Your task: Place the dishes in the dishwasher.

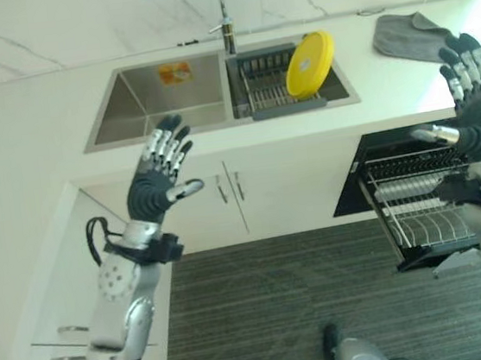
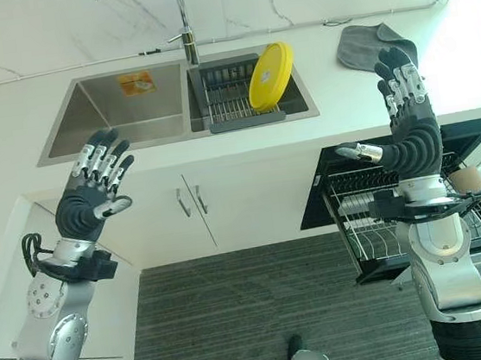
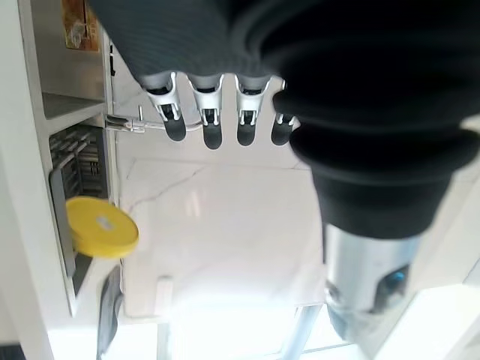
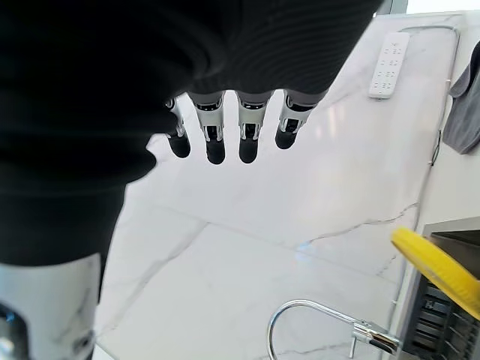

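A yellow plate (image 1: 310, 63) leans upright in the dark drying rack (image 1: 269, 90) inside the right basin of the sink; the plate (image 3: 101, 226) also shows in the left wrist view. The dishwasher (image 2: 418, 212) under the counter at the right stands open, its wire rack pulled out. My left hand (image 1: 163, 167) is raised in front of the left basin, fingers straight, holding nothing. My right hand (image 2: 408, 122) is raised above the dishwasher rack, fingers straight and empty too. Both hands are well apart from the plate.
A steel double sink (image 1: 157, 98) with a tap (image 1: 223, 12) sits in the white counter. A grey cloth (image 1: 411, 34) lies on the counter at the right. White cabinet doors (image 1: 225, 199) stand below the sink. A drawer unit (image 1: 67, 339) is at the left.
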{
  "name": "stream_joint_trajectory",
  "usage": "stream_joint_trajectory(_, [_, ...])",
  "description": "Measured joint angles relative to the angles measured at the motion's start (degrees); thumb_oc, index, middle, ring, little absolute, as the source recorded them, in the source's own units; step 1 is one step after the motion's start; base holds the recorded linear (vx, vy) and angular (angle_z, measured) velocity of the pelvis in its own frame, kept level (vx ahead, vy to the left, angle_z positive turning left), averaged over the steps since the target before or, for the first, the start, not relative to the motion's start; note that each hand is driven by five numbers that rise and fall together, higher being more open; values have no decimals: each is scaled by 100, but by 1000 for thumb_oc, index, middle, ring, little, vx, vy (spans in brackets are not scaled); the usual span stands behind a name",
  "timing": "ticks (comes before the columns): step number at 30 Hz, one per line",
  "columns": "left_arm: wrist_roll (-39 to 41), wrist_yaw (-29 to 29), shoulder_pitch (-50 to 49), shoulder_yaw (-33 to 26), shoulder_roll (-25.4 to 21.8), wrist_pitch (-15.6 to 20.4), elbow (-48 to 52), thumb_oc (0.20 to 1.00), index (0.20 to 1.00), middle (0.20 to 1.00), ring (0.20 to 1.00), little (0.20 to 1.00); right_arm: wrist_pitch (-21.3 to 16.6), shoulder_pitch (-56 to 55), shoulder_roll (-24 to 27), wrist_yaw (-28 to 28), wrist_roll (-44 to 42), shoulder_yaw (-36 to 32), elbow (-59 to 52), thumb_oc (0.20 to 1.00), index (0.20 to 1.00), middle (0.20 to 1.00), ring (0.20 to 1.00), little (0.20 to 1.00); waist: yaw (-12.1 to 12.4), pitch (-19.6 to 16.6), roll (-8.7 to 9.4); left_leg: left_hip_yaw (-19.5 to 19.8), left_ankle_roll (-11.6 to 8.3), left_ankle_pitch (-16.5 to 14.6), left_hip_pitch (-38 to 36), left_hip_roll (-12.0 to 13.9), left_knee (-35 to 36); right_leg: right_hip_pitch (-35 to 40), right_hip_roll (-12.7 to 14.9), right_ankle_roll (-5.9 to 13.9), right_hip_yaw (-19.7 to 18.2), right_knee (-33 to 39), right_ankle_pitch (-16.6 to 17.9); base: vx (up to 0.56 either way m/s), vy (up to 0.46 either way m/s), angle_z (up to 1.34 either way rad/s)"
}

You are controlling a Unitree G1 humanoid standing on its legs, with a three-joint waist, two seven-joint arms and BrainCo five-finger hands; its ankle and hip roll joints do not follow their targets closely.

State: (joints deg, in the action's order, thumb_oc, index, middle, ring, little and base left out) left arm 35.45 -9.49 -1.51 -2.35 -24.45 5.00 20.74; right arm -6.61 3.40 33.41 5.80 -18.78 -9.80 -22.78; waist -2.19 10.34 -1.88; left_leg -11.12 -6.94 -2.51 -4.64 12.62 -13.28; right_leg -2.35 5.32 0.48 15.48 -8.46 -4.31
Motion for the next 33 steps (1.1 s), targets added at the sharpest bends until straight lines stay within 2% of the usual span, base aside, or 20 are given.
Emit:
stream_joint_trajectory(2, [196, -93, -94, 7, 28, -15, 2, 1000, 1000, 1000, 1000, 1000, 0, -12, 2, -44, -40, -2, -52, 1000, 1000, 1000, 1000, 1000, 30, -44, 41, 117, 29, 374, 430, -15, -580, 87, 39, -45, -146, 170, -25, 137, 48, -3])
stream_joint_trajectory(3, [216, -168, -87, 27, 95, -18, -1, 1000, 1000, 1000, 1000, 1000, 13, -12, 5, -37, -39, -7, -40, 1000, 1000, 1000, 1000, 1000, 13, -28, 87, 79, 41, 424, 577, -3, -695, 159, 52, -185, -91, 325, 120, 99, 114, 14])
stream_joint_trajectory(4, [226, -215, -113, 65, 135, -18, -6, 1000, 1000, 1000, 1000, 1000, 27, -8, -2, -37, -37, 1, -37, 1000, 1000, 1000, 1000, 1000, 7, -48, 58, 68, 78, 342, 558, -32, -479, 215, 77, -230, -37, 408, 235, 142, 233, 22])
stream_joint_trajectory(6, [400, -272, -124, 230, 147, -21, -3, 1000, 1000, 1000, 1000, 1000, 100, 50, 27, -38, -36, 20, -35, 1000, 1000, 1000, 1000, 1000, -35, -74, -17, -58, 64, 356, 491, -224, 451, 204, 98, -204, 48, 486, 298, 171, 293, 24])
stream_joint_trajectory(8, [423, -321, -267, 279, 158, -22, -63, 1000, 1000, 1000, 1000, 1000, 139, 49, -39, -56, -34, 160, -22, 1000, 1000, 1000, 1000, 1000, -30, -75, -48, -204, 24, 367, 350, -336, 1793, 349, 88, -112, 79, 702, 360, 158, 302, 19])
stream_joint_trajectory(9, [427, -320, -318, 289, 156, -21, -72, 1000, 1000, 1000, 1000, 1000, 124, 1, -34, -104, -34, 188, -12, 1000, 1000, 1000, 1000, 1000, 18, -66, -49, -141, -80, 435, 521, -261, 1875, 415, 66, -69, 67, 840, 404, 106, 255, -3])
stream_joint_trajectory(11, [431, -317, -364, 290, 173, -5, -102, 1000, 1000, 1000, 1000, 1000, 127, -14, -28, -145, -34, 239, -5, 1000, 1000, 1000, 1000, 1000, 209, -53, -76, -14, -143, 530, 820, 64, 1866, 586, 16, -40, -5, 1070, 473, 126, 318, -21])
stream_joint_trajectory(12, [433, -325, -372, 290, 199, 29, -146, 1000, 1000, 1000, 1000, 1000, 123, -12, -32, -152, -29, 240, -5, 1000, 1000, 1000, 1000, 1000, 262, -53, -104, -35, -146, 540, 913, 185, 1834, 717, 28, 62, -42, 1181, 475, 152, 374, -21])
stream_joint_trajectory(14, [436, -408, -408, 292, 293, 199, -348, 1000, 1000, 1000, 1000, 1000, 119, 2, 36, -146, -21, 237, -17, 1000, 1000, 1000, 1000, 1000, 271, -50, -192, -97, -126, 540, 1014, 201, 1835, 962, 151, 208, -29, 1384, 449, 180, 436, -16])
stream_joint_trajectory(15, [436, -426, -430, 291, 299, 200, -380, 1000, 1000, 1000, 1000, 1000, 109, -11, 93, -147, 12, 216, -23, 1000, 1000, 1000, 1000, 1000, 252, -56, -242, -82, -101, 527, 992, 156, 1834, 1024, 226, 375, -68, 1383, 385, 180, 422, -22])
stream_joint_trajectory(16, [439, -437, -426, 248, 299, 204, -397, 1000, 1000, 1000, 1000, 1000, 103, -30, 52, -137, 57, 238, -25, 1000, 1000, 1000, 1000, 1000, 279, -46, -169, -47, 41, 850, 911, -48, 1828, 1105, 437, 527, -112, 1379, 348, 163, 345, -22])
stream_joint_trajectory(18, [453, -430, -306, 225, 189, 215, -389, 1000, 1000, 1000, 1000, 1000, 65, -106, 14, -152, 66, 265, -129, 1000, 1000, 1000, 1000, 1000, 300, -84, 188, -214, 213, 992, 887, -593, 1740, 1129, 938, 714, -310, 1343, 222, 163, 310, -11])
stream_joint_trajectory(20, [583, -421, -9, 229, -42, 152, -389, 1000, 1000, 1000, 1000, 1000, 39, -197, -85, -143, -29, 236, -237, 1000, 1000, 1000, 1000, 1000, 296, -79, 567, -202, 366, 1006, 854, -1013, 1716, 1208, 1306, 826, -320, 1222, 423, 130, 257, 22])
stream_joint_trajectory(22, [605, -442, 252, 245, -46, 16, -344, 1000, 1000, 1000, 1000, 1000, -57, -209, -585, -134, -41, 242, -312, 1000, 1000, 1000, 1000, 1000, 435, -59, 603, -166, 602, 980, 645, -1095, 1819, 1102, 1369, 1030, -191, 753, 856, 168, 354, 15])
stream_joint_trajectory(24, [591, -447, 256, 244, -102, -183, -299, 1000, 1000, 1000, 1000, 1000, -62, -210, -593, -29, -29, 213, -396, 1000, 1000, 1000, 1000, 1000, 464, -34, 609, -11, 785, 861, 458, -1212, 1818, 1089, 1507, 1199, -60, 251, 1089, 150, 312, 29])
stream_joint_trajectory(28, [267, -440, 251, 246, -256, -262, -287, 1000, 1000, 1000, 1000, 1000, -66, -140, -602, -9, -27, 200, -398, 1000, 1000, 1000, 1000, 1000, 616, 19, 604, -64, 962, 721, 350, -1219, 1813, 909, 1542, 1187, 20, -3, 1431, 63, 209, 0])
stream_joint_trajectory(30, [-93, -371, 254, 244, -403, -259, -255, 1000, 1000, 1000, 1000, 1000, -58, -99, -603, -7, -7, 245, -379, 1000, 1000, 1000, 1000, 1000, 662, 73, 573, -171, 1005, 690, 269, -1171, 1813, 785, 1535, 1284, 114, -209, 1588, 52, 143, -22])
stream_joint_trajectory(31, [-106, -355, 263, 245, -433, -259, -256, 1000, 1000, 1000, 1000, 1000, -58, -69, -601, -8, 11, 259, -355, 1000, 1000, 1000, 1000, 1000, 664, 101, 564, -197, 1021, 678, 232, -1159, 1813, 762, 1535, 1296, 113, -283, 1599, 34, 46, -30])
stream_joint_trajectory(32, [-250, -300, 383, 254, -448, -260, -283, 1000, 1000, 1000, 1000, 1000, -60, 38, -566, 17, 29, 260, -174, 1000, 1000, 1000, 1000, 1000, 630, 198, 484, -222, 1083, 631, 83, -1030, 1814, 694, 1439, 1432, 76, -497, 1164, 19, -14, -17])
stream_joint_trajectory(33, [-293, -266, 493, 270, -405, -256, -286, 1000, 1000, 1000, 1000, 1000, -60, 56, -513, 31, 40, 260, -87, 1000, 1000, 1000, 1000, 1000, 616, 224, 457, -219, 1081, 630, 61, -960, 1815, 687, 1256, 1372, 82, -249, 835, 4, -55, -9])
